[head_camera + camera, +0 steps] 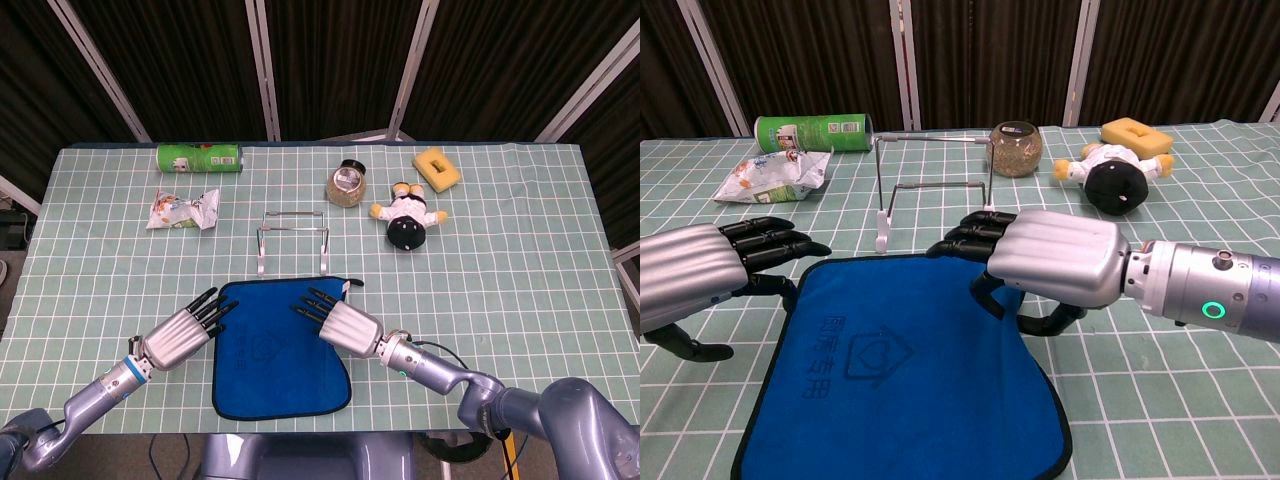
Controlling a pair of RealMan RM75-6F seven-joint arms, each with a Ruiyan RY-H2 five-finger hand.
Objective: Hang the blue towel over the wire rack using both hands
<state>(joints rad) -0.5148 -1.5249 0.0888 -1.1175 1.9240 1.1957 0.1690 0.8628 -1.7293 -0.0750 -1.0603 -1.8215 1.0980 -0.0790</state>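
The blue towel (275, 350) (905, 375) lies flat on the checked tablecloth near the front edge. Just behind it stands the small wire rack (292, 238) (932, 190), upright and bare. My left hand (188, 328) (700, 270) hovers at the towel's left edge, fingers extended and apart, holding nothing. My right hand (340, 318) (1045, 255) is over the towel's far right part, fingers stretched toward the rack, thumb curled below; it grips nothing that I can see.
At the back lie a green can (200, 158), a snack bag (184, 208), a jar (347, 182), a plush doll (410, 215) and a yellow sponge (438, 167). The table's front edge runs just below the towel.
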